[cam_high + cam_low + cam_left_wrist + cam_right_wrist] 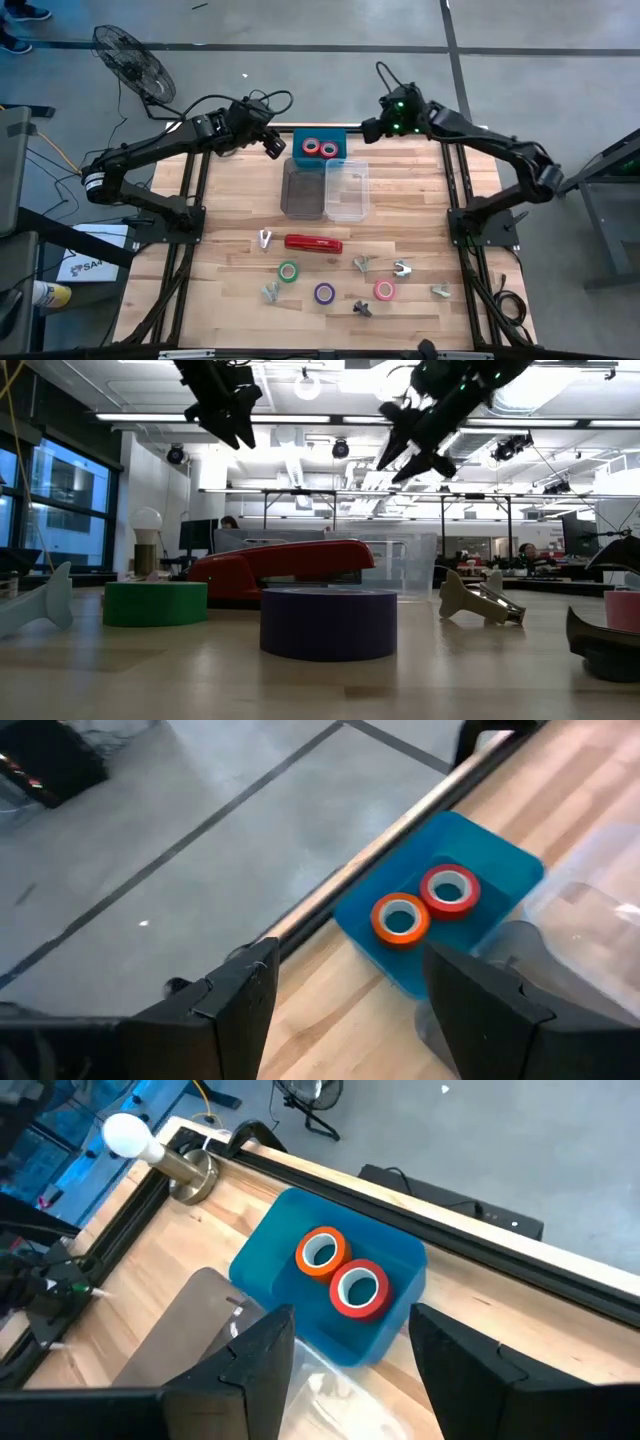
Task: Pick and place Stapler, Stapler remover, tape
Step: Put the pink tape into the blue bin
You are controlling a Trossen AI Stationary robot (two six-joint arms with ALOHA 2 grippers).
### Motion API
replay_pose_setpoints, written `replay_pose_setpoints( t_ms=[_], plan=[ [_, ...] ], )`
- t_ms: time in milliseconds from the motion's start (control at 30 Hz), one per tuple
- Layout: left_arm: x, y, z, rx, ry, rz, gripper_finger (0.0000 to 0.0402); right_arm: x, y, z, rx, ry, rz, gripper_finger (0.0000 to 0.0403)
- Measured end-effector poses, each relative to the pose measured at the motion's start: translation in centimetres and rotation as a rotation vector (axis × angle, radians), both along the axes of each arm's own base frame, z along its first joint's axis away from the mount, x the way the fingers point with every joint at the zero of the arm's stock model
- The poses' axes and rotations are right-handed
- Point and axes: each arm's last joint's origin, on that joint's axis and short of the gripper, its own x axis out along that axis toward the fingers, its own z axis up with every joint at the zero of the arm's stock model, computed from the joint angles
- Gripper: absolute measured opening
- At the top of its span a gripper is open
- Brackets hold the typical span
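Both arms are hovering high over the far end of the wooden table: the left gripper and the right gripper, each with fingers apart and holding nothing, are flanking a blue plastic bin. An orange tape roll and a red tape roll are lying touching in that bin. The long red stapler is lying mid-table, in front of two clear containers, with green, purple and pink tape rolls lying nearer the front edge among grey staple removers.

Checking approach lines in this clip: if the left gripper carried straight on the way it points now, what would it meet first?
Probably the blue bin holding two tape rolls. The left gripper, open and empty, hangs above the table's far edge aimed down toward it. Depth is unclear; it might meet the wood beside the bin instead.
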Motion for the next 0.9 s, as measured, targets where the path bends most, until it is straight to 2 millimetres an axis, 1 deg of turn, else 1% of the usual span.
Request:
replay_pose_setpoints(
  t_ms=[133, 300, 500, 667, 767, 900],
  plan=[
    [0.1, -0.1, 0.0, -0.005, 0.009, -0.038, 0.0241, -1.2, 1.6, 1.6, -0.033, 0.0, 0.019, 0.019],
    [0.1, -0.2, 0.0, -0.02, 0.001, -0.057, 0.0241, -2.3, 3.9, 2.5, -0.021, 0.045, 0.046, 0.019],
    [0.1, -0.2, 0.0, -0.015, 0.007, -0.062, 0.0241, -2.6, 7.2, 2.4, 0.085, 0.124, 0.099, 0.019],
    [0.1, -0.2, 0.0, -0.022, 0.003, -0.065, 0.0241, -2.1, 10.3, 1.9, 0.178, 0.184, 0.168, 0.019],
    [0.2, -0.2, -0.1, -0.031, -0.004, -0.071, 0.0241, -1.7, 12.4, 1.7, 0.203, 0.214, 0.22, 0.019],
    [0.2, -0.2, -0.1, -0.033, -0.006, -0.069, 0.0241, -1.4, 14.8, 1.5, 0.22, 0.249, 0.249, 0.019]
  ],
)
